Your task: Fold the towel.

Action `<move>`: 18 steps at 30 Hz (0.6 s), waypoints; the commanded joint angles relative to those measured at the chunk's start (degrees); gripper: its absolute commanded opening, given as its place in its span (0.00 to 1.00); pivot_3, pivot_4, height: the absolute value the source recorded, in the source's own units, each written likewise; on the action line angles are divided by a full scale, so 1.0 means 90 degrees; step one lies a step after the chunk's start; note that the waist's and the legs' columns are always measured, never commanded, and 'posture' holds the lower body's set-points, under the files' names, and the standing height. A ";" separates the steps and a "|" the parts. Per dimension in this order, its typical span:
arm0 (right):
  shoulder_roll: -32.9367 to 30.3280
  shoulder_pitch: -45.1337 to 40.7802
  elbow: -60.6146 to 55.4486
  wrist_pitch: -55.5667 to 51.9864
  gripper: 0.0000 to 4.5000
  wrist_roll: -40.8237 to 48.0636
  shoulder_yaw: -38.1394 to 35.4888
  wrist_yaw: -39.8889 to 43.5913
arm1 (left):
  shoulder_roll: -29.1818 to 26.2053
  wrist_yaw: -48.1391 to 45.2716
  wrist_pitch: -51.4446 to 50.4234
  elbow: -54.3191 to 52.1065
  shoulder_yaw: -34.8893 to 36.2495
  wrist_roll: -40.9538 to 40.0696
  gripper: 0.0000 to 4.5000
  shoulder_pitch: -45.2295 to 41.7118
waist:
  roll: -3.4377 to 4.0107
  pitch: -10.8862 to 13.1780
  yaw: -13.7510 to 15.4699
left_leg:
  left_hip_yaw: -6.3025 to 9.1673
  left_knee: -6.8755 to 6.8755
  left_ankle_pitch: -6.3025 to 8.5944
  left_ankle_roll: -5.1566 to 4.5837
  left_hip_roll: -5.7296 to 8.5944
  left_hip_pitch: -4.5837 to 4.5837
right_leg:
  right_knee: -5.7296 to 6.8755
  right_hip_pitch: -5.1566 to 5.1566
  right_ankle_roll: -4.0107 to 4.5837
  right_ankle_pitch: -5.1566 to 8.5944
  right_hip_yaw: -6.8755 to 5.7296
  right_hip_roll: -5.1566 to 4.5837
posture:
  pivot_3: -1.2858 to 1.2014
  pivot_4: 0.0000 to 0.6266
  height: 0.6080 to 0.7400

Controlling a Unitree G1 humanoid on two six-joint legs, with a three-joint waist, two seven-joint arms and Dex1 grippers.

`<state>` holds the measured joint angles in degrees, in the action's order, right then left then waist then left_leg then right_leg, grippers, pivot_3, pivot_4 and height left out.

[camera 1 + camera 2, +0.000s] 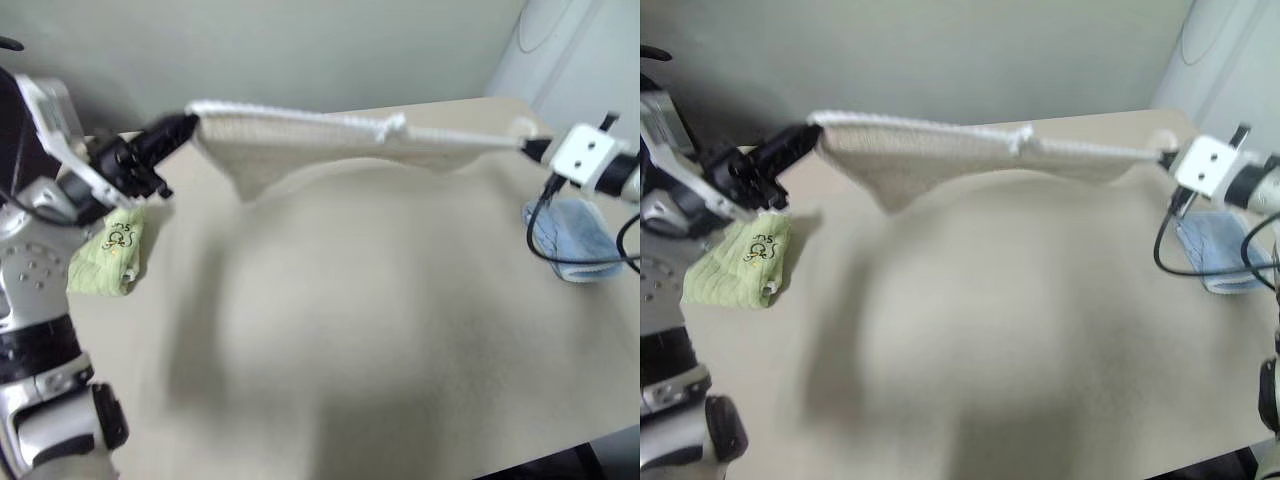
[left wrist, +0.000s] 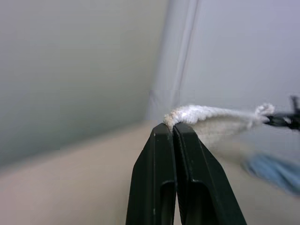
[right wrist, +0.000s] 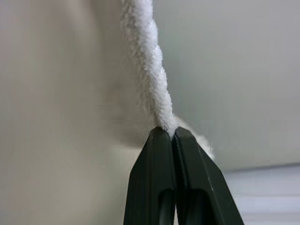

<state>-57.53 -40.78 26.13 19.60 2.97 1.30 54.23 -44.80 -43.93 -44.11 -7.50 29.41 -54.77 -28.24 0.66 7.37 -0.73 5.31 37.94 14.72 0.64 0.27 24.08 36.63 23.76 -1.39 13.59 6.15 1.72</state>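
One towel (image 1: 330,140), beige with a white corded edge, is held up in the air above the table (image 1: 400,330), stretched between the two grippers. Its corded top edge runs nearly straight from one gripper to the other, with a small white loop (image 1: 393,125) standing up from it a little past the middle, toward the right side. Below that edge the cloth hangs in a shallow drape, deepest in a point near the left end; the lowest point does not touch the table.

The left gripper (image 1: 190,126) is clamped on the towel's left corner, its two black fingers (image 2: 161,178) pressed together on the cord (seen plainly in the left wrist view). The right gripper (image 1: 1165,157) is pinched in the same way on the right corner, the cord rising from between its closed fingers (image 3: 159,178).

Much bare tabletop lies under and in front of the towel. Two other cloths are counted: one light green cloth (image 1: 740,265) with an embroidered mark, near the table's left edge, and one light blue cloth (image 1: 575,235) near the right edge, both well apart from the towel. The table's far edge meets a plain wall (image 1: 300,50).
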 commanded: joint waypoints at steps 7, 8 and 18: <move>-0.0791 0.2702 -0.2297 -0.1539 0.00 0.1167 -0.0701 0.1443 | -0.0608 -0.0896 -0.0594 -0.2324 0.0727 -0.0474 0.01 0.3461 | -0.0031 0.0020 0.0015 | -0.0017 -0.0010 0.0008 0.0009 -0.0002 -0.0049 | 0.0037 -0.0027 -0.0006 0.0026 0.0019 0.0002 | 0.52 0.24 1.00; -0.0791 0.2720 -0.2270 -0.1560 0.00 0.1143 -0.0683 0.1490 | -0.0613 -0.0947 -0.0581 -0.2457 0.0717 -0.0439 0.01 0.3741 | -0.0036 0.0023 0.0007 | -0.0017 -0.0011 0.0011 0.0006 -0.0002 -0.0087 | 0.0042 -0.0060 0.0000 0.0017 0.0020 0.0002 | 0.52 0.24 1.00; -0.0353 0.1470 -0.1289 -0.1159 0.00 0.0435 0.0028 0.1778 | -0.0271 -0.0436 -0.0222 -0.2199 0.0644 -0.0078 0.01 0.4172 | -0.0050 0.0020 0.0003 | -0.0024 0.0038 0.0083 -0.0100 0.0009 -0.0224 | 0.0038 -0.0203 0.0050 0.0027 0.0030 0.0000 | 0.52 0.24 1.00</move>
<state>-61.29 -24.62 12.38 7.08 9.22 0.58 70.70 -47.72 -50.11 -47.78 -28.63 34.20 -56.05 11.06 0.21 7.55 -0.71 5.11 38.27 15.44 -0.22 0.34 22.07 37.00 21.96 -1.32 13.61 6.41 1.73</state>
